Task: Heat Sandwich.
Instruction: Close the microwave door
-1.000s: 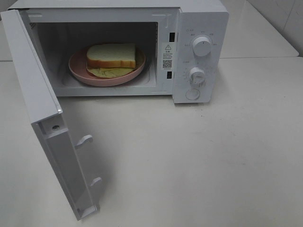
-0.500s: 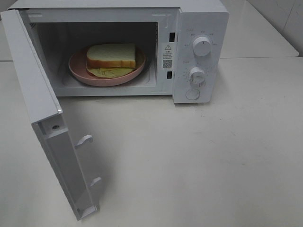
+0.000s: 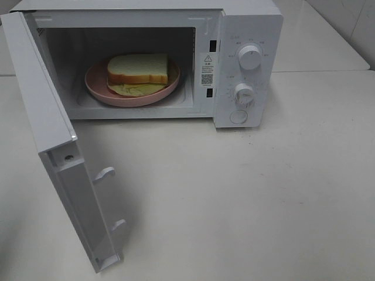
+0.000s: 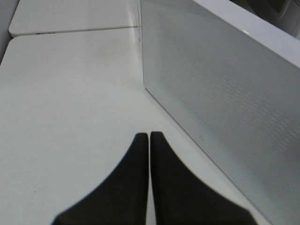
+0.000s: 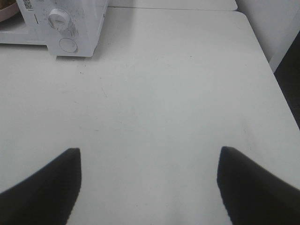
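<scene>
The sandwich (image 3: 137,69), white bread with a brown crust and pale filling, lies on a round pink plate (image 3: 99,88) inside the white microwave (image 3: 249,23). Its door (image 3: 55,146) hangs wide open toward the front left. Neither arm shows in the exterior high view. In the left wrist view my left gripper (image 4: 149,137) is shut with nothing between its black fingers, beside the outer glass face of the door (image 4: 225,93). My right gripper (image 5: 149,151) stands open over bare table, with the microwave's control panel (image 5: 63,28) farther off.
Two white dials (image 3: 250,57) and a round button (image 3: 238,116) sit on the microwave's right panel. Door latch hooks (image 3: 104,174) stick out from the door's inner edge. The white table (image 3: 263,193) spreads in front; its right edge (image 5: 276,79) drops off beside the right gripper.
Nothing has moved in the exterior high view; the sandwich, plate and door stay as they were.
</scene>
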`<state>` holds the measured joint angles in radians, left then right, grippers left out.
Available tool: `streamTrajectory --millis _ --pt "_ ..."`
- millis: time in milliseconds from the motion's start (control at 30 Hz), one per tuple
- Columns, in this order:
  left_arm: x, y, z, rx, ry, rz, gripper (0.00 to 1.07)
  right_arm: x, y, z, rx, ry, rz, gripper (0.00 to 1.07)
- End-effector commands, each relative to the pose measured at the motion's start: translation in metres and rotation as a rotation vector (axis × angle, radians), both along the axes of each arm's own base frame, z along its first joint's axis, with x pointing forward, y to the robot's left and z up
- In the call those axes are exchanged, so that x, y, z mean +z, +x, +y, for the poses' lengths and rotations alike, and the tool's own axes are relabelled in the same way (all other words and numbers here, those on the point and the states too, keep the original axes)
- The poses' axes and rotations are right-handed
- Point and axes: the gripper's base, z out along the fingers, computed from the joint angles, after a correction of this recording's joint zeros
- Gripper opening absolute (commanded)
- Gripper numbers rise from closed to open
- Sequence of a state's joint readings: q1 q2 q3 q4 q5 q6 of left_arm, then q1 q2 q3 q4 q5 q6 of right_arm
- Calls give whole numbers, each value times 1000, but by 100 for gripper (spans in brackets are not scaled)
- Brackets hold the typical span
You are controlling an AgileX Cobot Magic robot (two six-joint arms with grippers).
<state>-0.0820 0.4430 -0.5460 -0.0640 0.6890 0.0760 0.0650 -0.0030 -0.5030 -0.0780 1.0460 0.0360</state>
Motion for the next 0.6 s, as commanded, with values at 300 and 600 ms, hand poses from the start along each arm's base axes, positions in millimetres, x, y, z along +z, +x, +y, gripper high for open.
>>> streamTrajectory --millis 300,600 --pt "-30 35 -2 2 3 -166 0 1 -4 0 -3 1 -37 76" --pt "-68 47 1 53 6 -333 0 1 -4 0 -3 1 -37 76"
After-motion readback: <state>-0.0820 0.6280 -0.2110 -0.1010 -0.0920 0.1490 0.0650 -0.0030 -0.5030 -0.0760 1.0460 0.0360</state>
